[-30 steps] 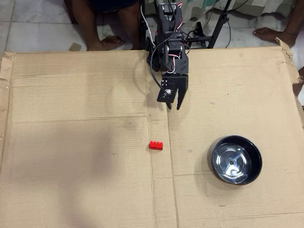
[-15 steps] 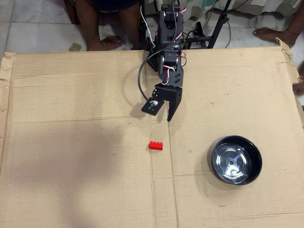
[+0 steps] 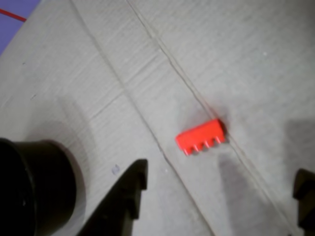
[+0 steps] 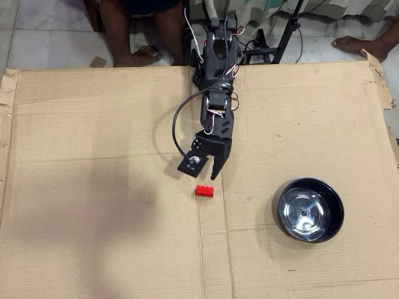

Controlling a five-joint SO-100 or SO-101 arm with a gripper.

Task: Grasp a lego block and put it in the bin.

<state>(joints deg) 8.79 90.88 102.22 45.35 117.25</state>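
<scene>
Small bright red rectangular plastic lego block (image 4: 204,190) is lying flat on the corrugated brown cardboard sheet (image 4: 93,187), right beside a vertical crease, free of any grip. In the wrist view the block (image 3: 201,136) is showing a row of studs along its lower edge and casting a soft shadow; this detail is not resolving from overhead. The black two-finger gripper (image 4: 203,174) is hovering just above the block in the overhead view, fingers spread wide, nothing between them; the wrist view is catching one dark fingertip (image 3: 133,184) left of the block and another at the right edge. Round shallow black bowl with glossy inside (image 4: 310,210) is sitting well apart to the right, empty.
</scene>
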